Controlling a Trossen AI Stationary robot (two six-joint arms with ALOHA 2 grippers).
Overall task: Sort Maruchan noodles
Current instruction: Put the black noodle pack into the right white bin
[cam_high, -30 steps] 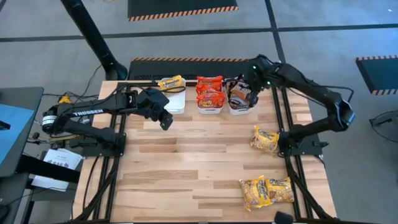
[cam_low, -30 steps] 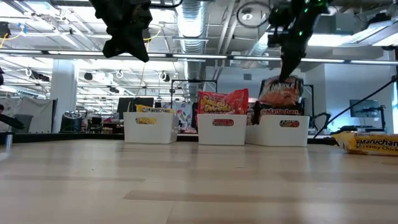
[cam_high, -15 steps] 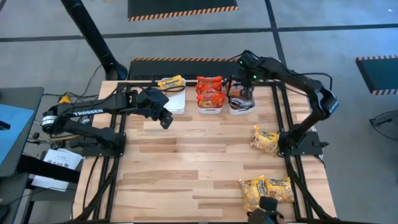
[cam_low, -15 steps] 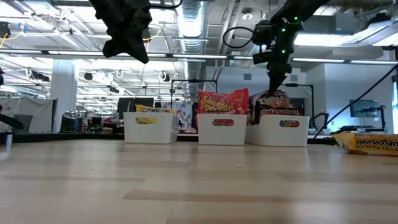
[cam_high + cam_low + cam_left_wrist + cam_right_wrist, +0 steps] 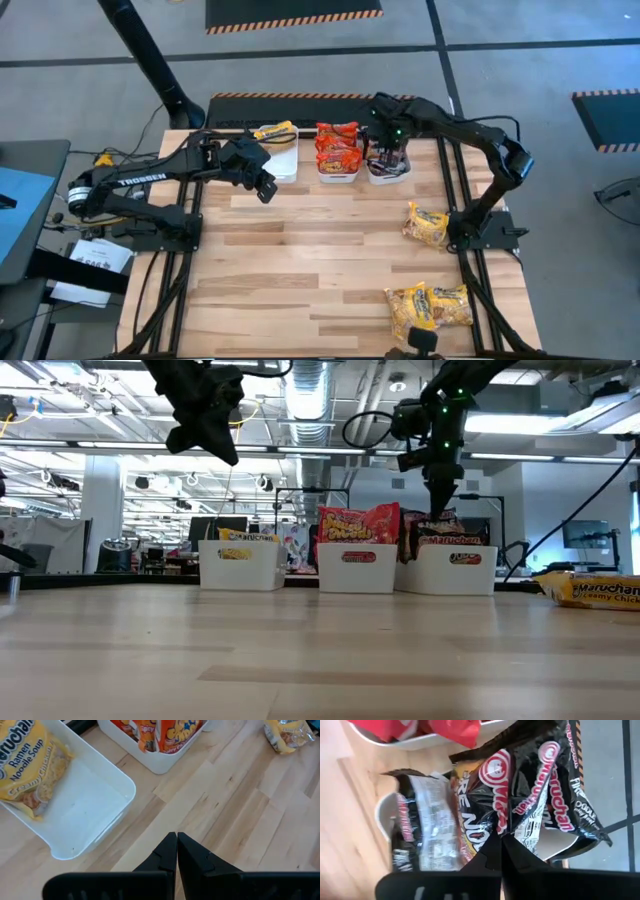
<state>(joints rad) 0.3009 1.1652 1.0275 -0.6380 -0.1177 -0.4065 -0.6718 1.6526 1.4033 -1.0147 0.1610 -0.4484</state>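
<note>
Counter: pale wood planks, seen from above, with 3 white bins in a row along the 12 o'clock edge.

Left bin: holds 1 yellow packet at its far end, flat, label up; the rest of the bin floor is bare. The same yellow packet shows in the left wrist view.

Middle bin: holds red packets, standing on edge, tops above the rim in the low view.

Right bin: holds dark packets, black with red lettering, standing and leaning against each other; in the right wrist view they take up the middle of the frame, crinkled, one of them bulging over the bin rim.

Loose yellow packets: 1 at about 3 o'clock on the counter, beside the base of the right arm; 2 more touching each other near the 5 o'clock corner. All lie flat, well apart from the bins.

Right gripper: at about 1 o'clock, directly over the right bin, pointing down at the dark packets; jaws pressed together, tips just at the packet tops. Whether they pinch any wrapper cannot be told.

Left gripper: at about 10 o'clock, raised above the counter just in front of the left bin; jaws pressed together, holding nothing.
</note>
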